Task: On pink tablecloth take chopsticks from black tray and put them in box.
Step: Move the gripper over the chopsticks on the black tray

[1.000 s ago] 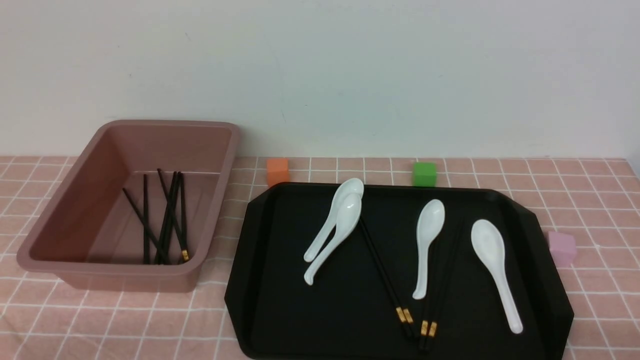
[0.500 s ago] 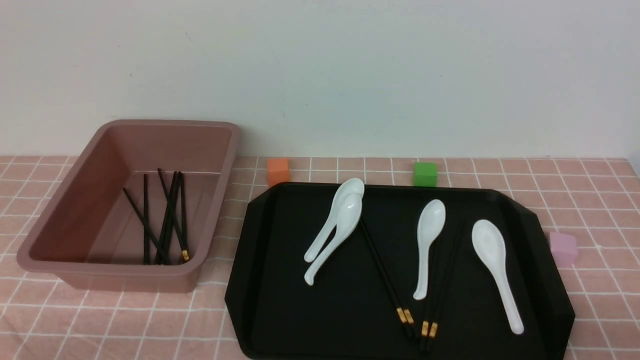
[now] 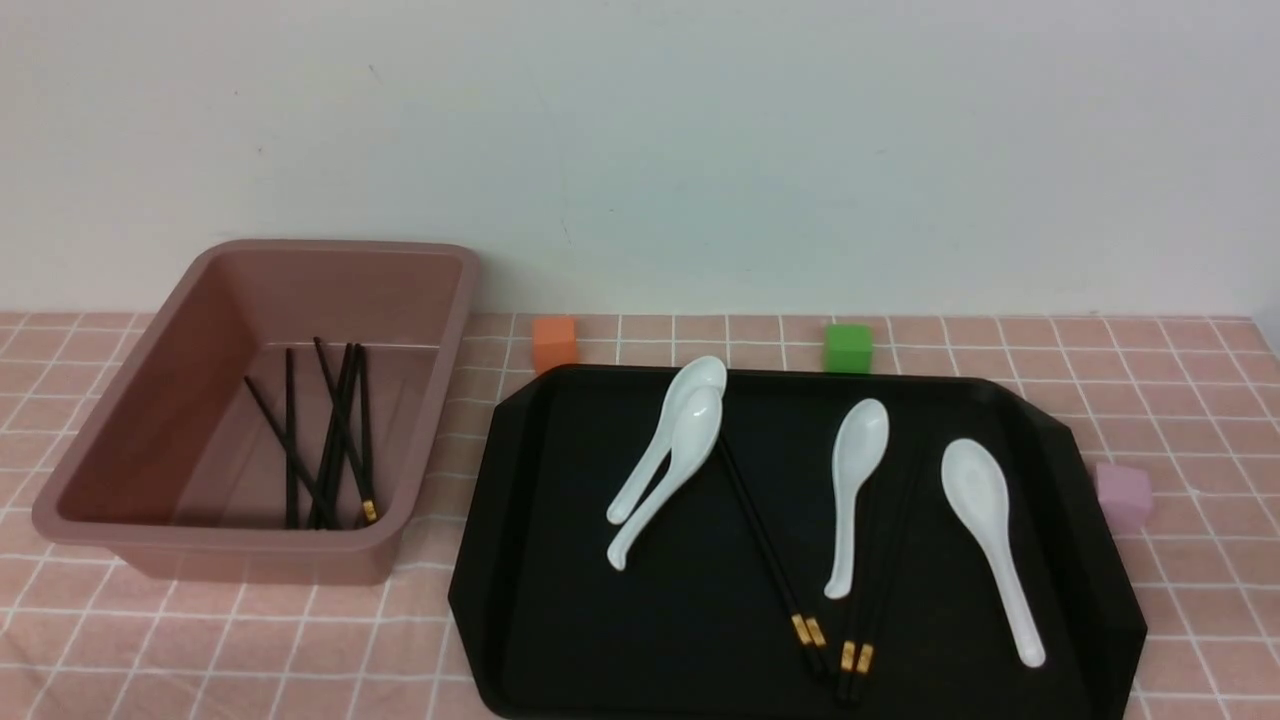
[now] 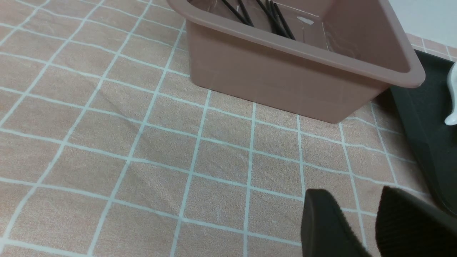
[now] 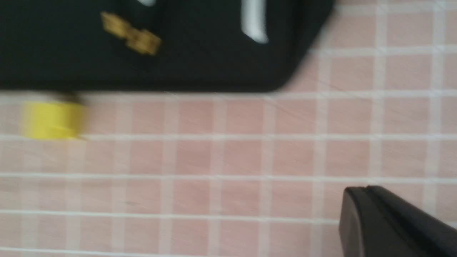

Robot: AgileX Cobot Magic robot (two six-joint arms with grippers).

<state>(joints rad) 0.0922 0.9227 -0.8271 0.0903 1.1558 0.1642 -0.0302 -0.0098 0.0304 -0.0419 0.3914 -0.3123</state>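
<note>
Pale wall, pink tablecloth (image 3: 1180, 400): two pairs of chopsticks are left on the tray, and they are not easy to take.
Toward the near right corner, the black tray (image 3: 560, 600) holds four white spoons (image 3: 980, 490) and two pairs of chopsticks (image 3: 765, 545); the box (image 3: 130, 450), toward the far left corner, holds several more. The sticks are black on black, and two stacked spoons touch or cover one pair's tips, so a lift may drag a spoon or catch only one stick. The left gripper (image 4: 357, 194) hangs spread and empty over the cloth near the box; the right gripper (image 5: 371, 203) is too blurred to tell.
</note>
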